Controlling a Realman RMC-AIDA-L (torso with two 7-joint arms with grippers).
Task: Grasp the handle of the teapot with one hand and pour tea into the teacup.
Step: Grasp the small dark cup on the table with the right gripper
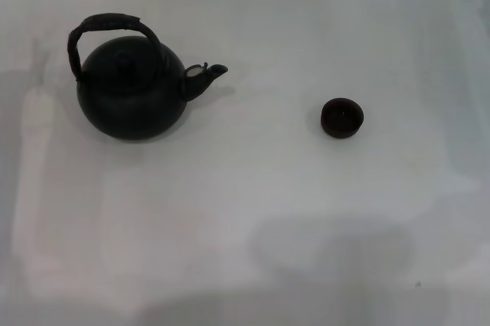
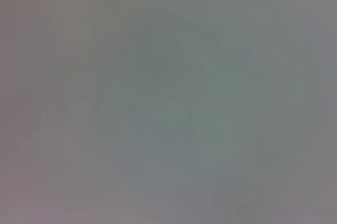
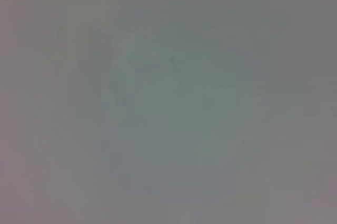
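Task looks unstarted: teapot point(image 1: 132, 96) sits upright on white table point(image 1: 245, 226), handle point(image 1: 107, 23) arched over it, spout facing teacup point(image 1: 341, 118) well apart to its right; neither gripper in view, so jaw state can't be told; next = approach & grasp handle.

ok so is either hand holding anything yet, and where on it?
Nothing is held. No hand is in view; the teapot stands alone on the table, its handle free, the teacup apart on the robot's right.
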